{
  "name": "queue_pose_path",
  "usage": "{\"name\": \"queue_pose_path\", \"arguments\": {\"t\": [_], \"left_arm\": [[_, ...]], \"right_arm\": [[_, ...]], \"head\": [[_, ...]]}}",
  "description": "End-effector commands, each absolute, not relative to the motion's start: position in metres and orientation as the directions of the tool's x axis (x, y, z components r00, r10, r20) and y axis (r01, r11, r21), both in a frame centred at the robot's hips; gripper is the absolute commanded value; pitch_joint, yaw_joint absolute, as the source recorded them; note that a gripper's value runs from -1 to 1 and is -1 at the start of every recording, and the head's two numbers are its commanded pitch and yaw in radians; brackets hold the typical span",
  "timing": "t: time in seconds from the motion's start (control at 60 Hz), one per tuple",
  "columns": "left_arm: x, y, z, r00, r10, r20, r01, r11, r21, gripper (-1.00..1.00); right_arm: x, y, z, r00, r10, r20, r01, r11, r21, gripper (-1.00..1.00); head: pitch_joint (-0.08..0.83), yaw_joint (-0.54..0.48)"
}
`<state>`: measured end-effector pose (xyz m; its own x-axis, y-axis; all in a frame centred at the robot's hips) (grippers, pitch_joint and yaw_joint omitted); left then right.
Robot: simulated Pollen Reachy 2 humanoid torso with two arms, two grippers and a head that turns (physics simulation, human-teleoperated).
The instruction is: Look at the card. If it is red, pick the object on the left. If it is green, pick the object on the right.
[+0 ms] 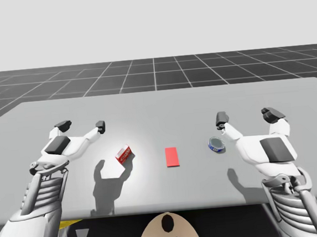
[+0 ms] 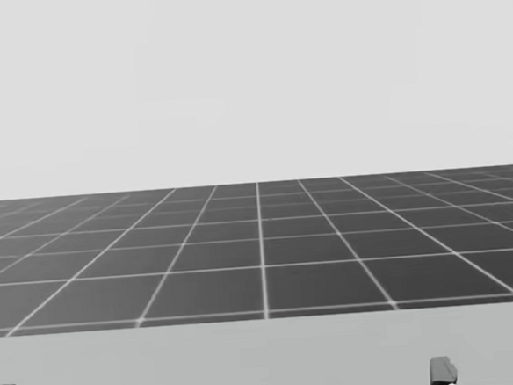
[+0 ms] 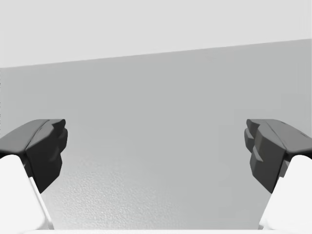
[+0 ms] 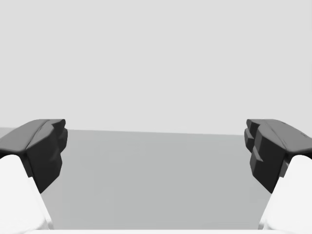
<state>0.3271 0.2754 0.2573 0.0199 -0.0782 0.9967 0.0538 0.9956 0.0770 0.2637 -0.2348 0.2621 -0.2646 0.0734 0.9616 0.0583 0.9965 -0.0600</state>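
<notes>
Red card (image 1: 172, 156) lies flat mid-table, a small red box (image 1: 123, 154) well to its left and a short blue can (image 1: 217, 145) to its right.
The high view shows all three on the grey table (image 1: 289, 93); the head view looks over the far edge to the grid floor (image 2: 261, 254). My left gripper (image 1: 81, 126) near the box and my right gripper (image 1: 245, 116) near the can hang spread wide, holding nothing.

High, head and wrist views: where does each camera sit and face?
High view: above the table, looking down at red card, red box, blue can; both arms, left gripper, right gripper, jaws apart.
Head view: on my head, facing level past the table's edge to the grid floor; jaw tips at bottom.
Left wrist view: on my left hand, along open jaws over the tabletop.
Right wrist view: likewise, toward the table's far edge.
Shared: high and head views both show both grippers.
</notes>
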Motion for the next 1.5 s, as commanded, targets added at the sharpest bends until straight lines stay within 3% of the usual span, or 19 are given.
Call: {"name": "queue_pose_path", "arguments": {"t": [0.017, 0.117, 0.167, 0.667, 0.9, 1.033, 1.3, 1.5], "left_arm": [[0.3273, 0.2751, 0.2571, 0.017, -0.087, 0.996, 0.051, 0.995, 0.086, -1.0], [0.3278, 0.2754, 0.257, 0.018, -0.088, 0.996, 0.049, 0.995, 0.087, -1.0], [0.3278, 0.2752, 0.2571, 0.018, -0.088, 0.996, 0.048, 0.995, 0.087, -1.0], [0.3295, 0.2762, 0.2555, 0.021, -0.109, 0.994, 0.044, 0.993, 0.108, -1.0], [0.3298, 0.276, 0.2561, 0.022, -0.113, 0.993, 0.046, 0.993, 0.111, -1.0], [0.3304, 0.2757, 0.2557, 0.024, -0.113, 0.993, 0.045, 0.993, 0.112, -1.0], [0.3306, 0.2749, 0.2558, 0.026, -0.113, 0.993, 0.041, 0.993, 0.112, -1.0], [0.3308, 0.2746, 0.2552, 0.03, -0.112, 0.993, 0.042, 0.993, 0.11, -1.0]], "right_arm": [[0.2611, -0.2311, 0.2616, -0.265, 0.04, 0.964, 0.081, 0.997, -0.019, -1.0], [0.2608, -0.2296, 0.263, -0.275, 0.051, 0.96, 0.066, 0.997, -0.034, -1.0], [0.2607, -0.2292, 0.2634, -0.249, 0.05, 0.967, 0.045, 0.998, -0.04, -1.0], [0.2625, -0.2288, 0.2616, -0.248, 0.076, 0.966, 0.051, 0.997, -0.065, -1.0], [0.2634, -0.2294, 0.2616, -0.247, 0.08, 0.966, 0.054, 0.996, -0.068, -1.0], [0.2632, -0.2295, 0.2622, -0.252, 0.087, 0.964, 0.057, 0.996, -0.075, -1.0], [0.2633, -0.2296, 0.2621, -0.253, 0.093, 0.963, 0.057, 0.995, -0.081, -1.0], [0.2631, -0.2295, 0.2626, -0.253, 0.09, 0.963, 0.055, 0.995, -0.079, -1.0]], "head": [[-0.001, 0.01], [0.024, 0.01], [0.057, 0.01], [0.547, -0.03], [0.699, -0.06], [0.745, -0.07], [0.731, -0.05], [0.716, 0.08]]}}
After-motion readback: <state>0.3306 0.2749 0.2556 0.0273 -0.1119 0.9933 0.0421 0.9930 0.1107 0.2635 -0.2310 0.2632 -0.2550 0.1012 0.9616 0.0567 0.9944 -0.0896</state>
